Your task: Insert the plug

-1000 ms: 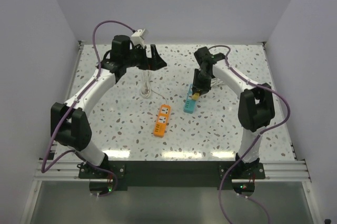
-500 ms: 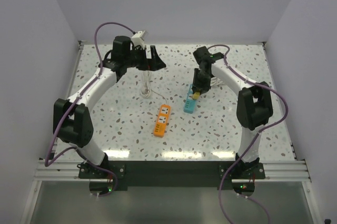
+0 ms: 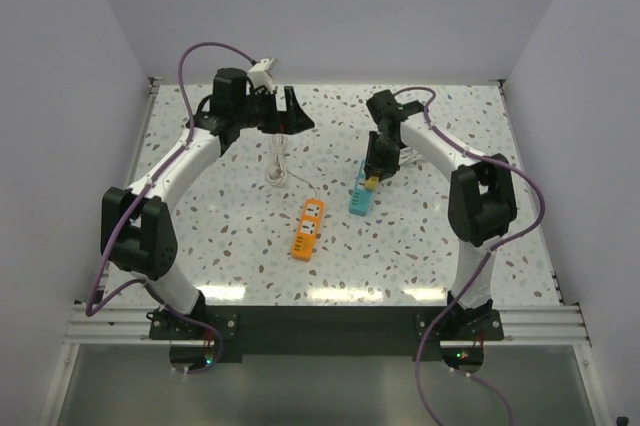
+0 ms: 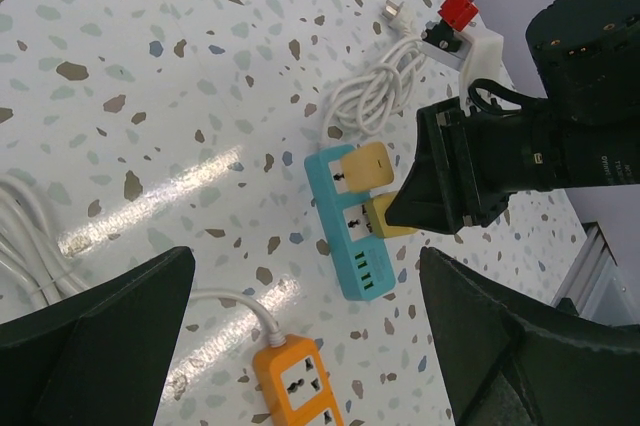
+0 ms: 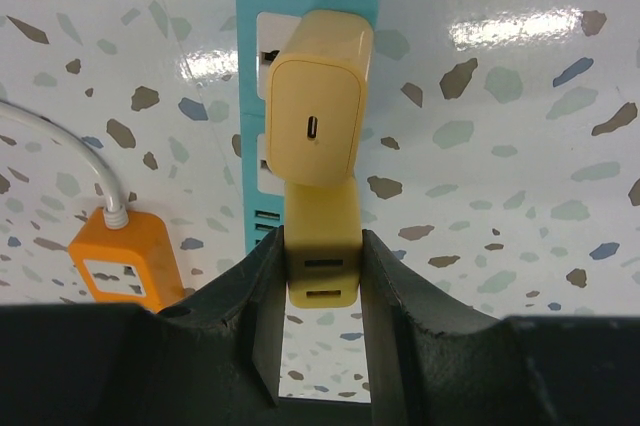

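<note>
- The left end effector (image 3: pixel 288 114) hangs above the far left of the counter (image 3: pixel 220 216), jaws spread wide with nothing between them. It has no part in this step and does best to keep out of the way.
- Just beneath it lies a white coiled cable (image 3: pixel 275 161), well apart from the work.
- The orange power strip (image 3: pixel 308 228) sits mid-counter, near the teal one but not touching it. It looks like the wrong target, so ignore it.
- The teal power strip (image 4: pixel 352 271) lies loose to the right of centre. A yellow-tan charger (image 5: pixel 318 111) is already seated in its upper socket.
- The plug (image 5: pixel 321 226) is a second yellow-tan block. It is in the air just over the strip's middle socket (image 5: pixel 268 168) and right beside the seated charger, perhaps brushing its lower edge.
- The right end effector (image 5: pixel 322 251) is clamped on the plug's two sides.
- Whether the prongs have met the holes is hidden from every view.
- To do this well:
  - Square the plug to the strip's long axis.
  - Clear the neighbouring charger.
  - Press straight down, not at a slant, since nothing holds the strip and a sideways push would likely slide it.
</note>
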Robot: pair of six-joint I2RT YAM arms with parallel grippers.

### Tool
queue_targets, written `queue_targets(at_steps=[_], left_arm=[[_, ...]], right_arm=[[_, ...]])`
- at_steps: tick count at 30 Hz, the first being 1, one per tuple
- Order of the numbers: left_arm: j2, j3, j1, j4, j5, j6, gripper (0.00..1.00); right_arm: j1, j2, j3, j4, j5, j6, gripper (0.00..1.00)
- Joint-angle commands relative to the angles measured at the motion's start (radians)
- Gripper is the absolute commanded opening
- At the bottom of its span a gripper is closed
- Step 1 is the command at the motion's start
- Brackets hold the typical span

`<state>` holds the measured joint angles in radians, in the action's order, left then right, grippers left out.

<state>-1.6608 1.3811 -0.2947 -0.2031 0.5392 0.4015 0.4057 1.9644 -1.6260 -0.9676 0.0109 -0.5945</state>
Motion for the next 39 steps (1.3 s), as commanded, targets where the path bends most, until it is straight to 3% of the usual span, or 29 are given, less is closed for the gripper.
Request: queue_targets(at_steps=[1, 39], left_arm=[[0.001, 0.024, 0.009, 0.025, 0.018, -0.004, 1.0], [-0.01, 0.024, 0.029, 0.019, 0.021, -0.01, 1.0]], right_arm=[[0.005, 0.008, 0.003, 0.004, 0.03, -0.014, 0.0], [0.036, 0.1, 0.072, 0.055, 0.138, 0.019, 0.0]])
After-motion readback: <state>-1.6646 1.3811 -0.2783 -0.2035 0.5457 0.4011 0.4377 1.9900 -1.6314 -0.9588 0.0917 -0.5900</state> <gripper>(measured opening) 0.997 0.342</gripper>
